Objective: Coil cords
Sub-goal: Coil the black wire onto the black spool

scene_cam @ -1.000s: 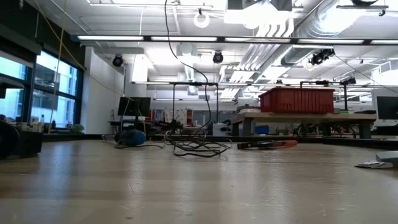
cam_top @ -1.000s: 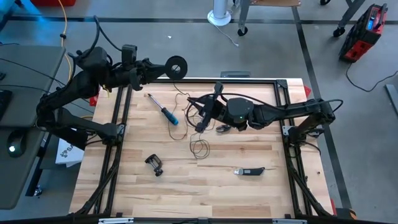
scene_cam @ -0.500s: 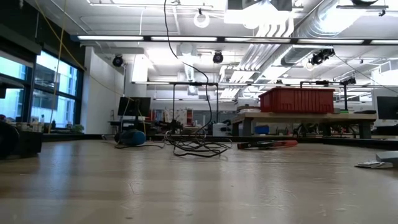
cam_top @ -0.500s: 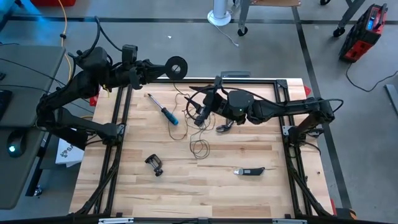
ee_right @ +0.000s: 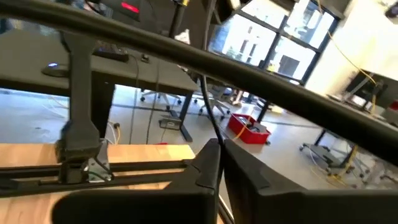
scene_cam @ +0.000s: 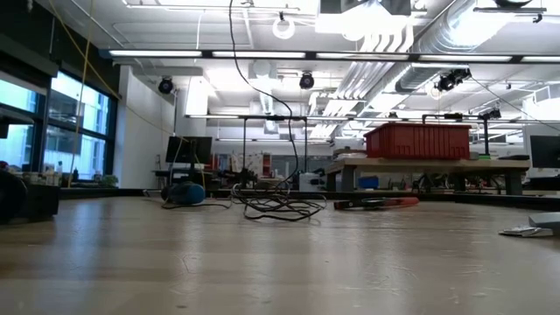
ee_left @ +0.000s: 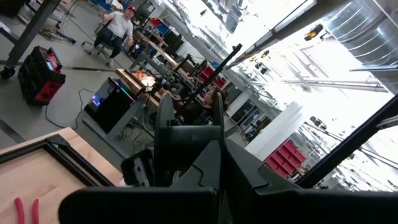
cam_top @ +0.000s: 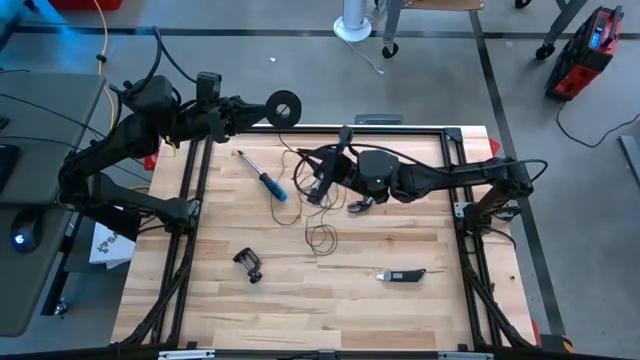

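Note:
The small round black reel (cam_top: pixel 283 108) hangs over the table's far left edge, with my left gripper (cam_top: pixel 262 112) shut on it. The hair-thin dark cord (cam_top: pixel 320 236) lies in loose loops mid-table; in the low view it rises from a pile (scene_cam: pixel 278 208) out of the picture's top. My right gripper (cam_top: pixel 316 188) is above the table's middle, pointing toward the left edge, shut on the cord. In the right wrist view the cord (ee_right: pixel 210 118) rises from between the shut fingers. My left gripper holds the reel (ee_left: pixel 186 134) level, from the table's left side. Its own fingers hide the place of contact. The reel is lifted clear of the table. My right gripper pinches a single strand of the cord (ee_right: pixel 214 144) between its two fingers, which point level toward the table's left edge. The cord runs up and away from the fingers, and its other loops lie slack on the table.
On the table lie a blue-handled screwdriver (cam_top: pixel 268 181) left of the right gripper, a small black clamp (cam_top: pixel 249 264) near the front left, a dark hand tool (cam_top: pixel 402 274) near the front right and a small tool (cam_top: pixel 360 207) under the right arm.
My right gripper has shifted a little toward the table's far edge with the cord. The left arm and the reel have kept still.

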